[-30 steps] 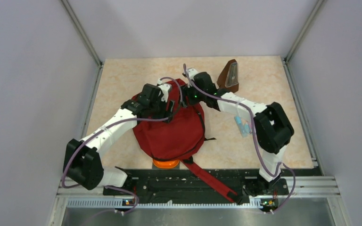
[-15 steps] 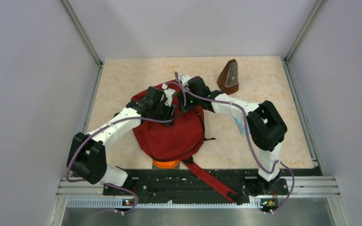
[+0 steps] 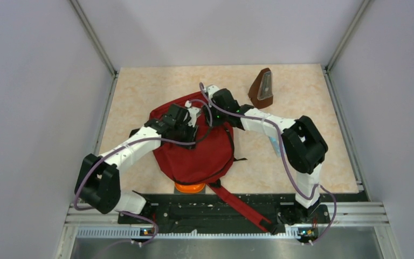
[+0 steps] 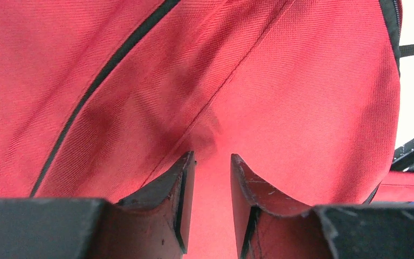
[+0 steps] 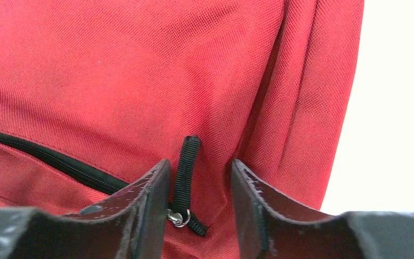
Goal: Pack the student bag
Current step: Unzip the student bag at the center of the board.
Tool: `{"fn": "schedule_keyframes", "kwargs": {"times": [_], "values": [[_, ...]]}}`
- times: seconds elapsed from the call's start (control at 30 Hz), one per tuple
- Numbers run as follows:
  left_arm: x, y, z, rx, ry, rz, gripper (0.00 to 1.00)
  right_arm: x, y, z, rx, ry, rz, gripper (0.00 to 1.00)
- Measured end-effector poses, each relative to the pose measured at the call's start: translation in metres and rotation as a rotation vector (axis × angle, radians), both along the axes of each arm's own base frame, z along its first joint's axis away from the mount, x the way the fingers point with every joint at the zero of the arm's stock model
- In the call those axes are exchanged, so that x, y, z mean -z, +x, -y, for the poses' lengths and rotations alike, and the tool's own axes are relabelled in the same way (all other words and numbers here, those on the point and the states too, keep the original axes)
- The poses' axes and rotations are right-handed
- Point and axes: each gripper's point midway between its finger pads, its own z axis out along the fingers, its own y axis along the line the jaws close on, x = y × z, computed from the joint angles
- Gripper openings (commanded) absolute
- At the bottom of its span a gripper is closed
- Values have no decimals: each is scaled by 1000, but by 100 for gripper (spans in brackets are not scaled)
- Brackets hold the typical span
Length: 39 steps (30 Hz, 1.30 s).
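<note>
One student bag, left tool spread over fabric, right tool spread around one zipper pull

Matt red woven cloth with fine diagonal rib on the student bag, zip tape and pull tab of black webbing, small bright metal ring, right gripper fingers matt black plastic, scuffed at edges, table smooth, marbled beige

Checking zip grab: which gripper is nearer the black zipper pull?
Right. The right gripper straddles the zipper pull; the left gripper faces plain student bag fabric, no pull in its view.
</note>
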Motion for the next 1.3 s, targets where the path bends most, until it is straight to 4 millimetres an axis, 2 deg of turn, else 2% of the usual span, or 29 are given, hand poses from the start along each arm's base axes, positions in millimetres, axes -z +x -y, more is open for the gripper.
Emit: {"fn": "schedule_keyframes", "kwargs": {"times": [0.1, 0.13, 0.2, 0.23, 0.3, 0.4, 0.47, 0.5, 0.53, 0.63, 0.77, 0.9, 0.97, 1.07, 1.2, 1.3], "values": [[-9, 4, -4, -19, 7, 43, 44, 0, 1, 1, 5, -5, 7, 31], [-15, 6, -7, -32, 11, 69, 48, 0, 1, 1, 6, -7, 9, 27], [-28, 10, -13, -60, 16, 124, 57, 0, 2, 1, 7, -10, 14, 11], [-34, 12, -17, -78, 17, 152, 60, -1, 3, 2, 5, -13, 18, 8], [-48, 17, -27, -130, 22, 205, 70, 0, 3, 3, 9, -19, 22, 9], [-64, 25, -46, -245, 14, 253, 75, 0, 5, 4, 20, -27, 29, 12], [-73, 30, -64, -353, -9, 270, 78, 0, 5, 5, 25, -33, 34, 5], [-73, 30, -66, -366, -12, 271, 79, 0, 6, 5, 28, -35, 36, 0], [-76, 28, -79, -453, -42, 280, 80, 0, 6, 5, 30, -39, 39, 0], [-71, 16, -97, -583, -97, 304, 84, 0, 6, 5, 41, -48, 48, 0], [-51, 1, -110, -691, -137, 302, 84, -2, 5, 6, 60, -74, 70, 0], [-36, -2, -115, -745, -148, 285, 82, -10, 3, 6, 78, -93, 99, 4], [-29, 0, -113, -754, -171, 286, 76, -13, 3, 6, 84, -96, 109, 7], [-16, 1, -108, -762, -198, 267, 63, -14, 3, 7, 90, -97, 113, 18], [-4, 3, -106, -772, -213, 253, 55, -13, 2, 8, 96, -106, 111, 21], [-3, 6, -104, -778, -229, 262, 51, -12, 1, 9, 98, -111, 111, 21]]}}
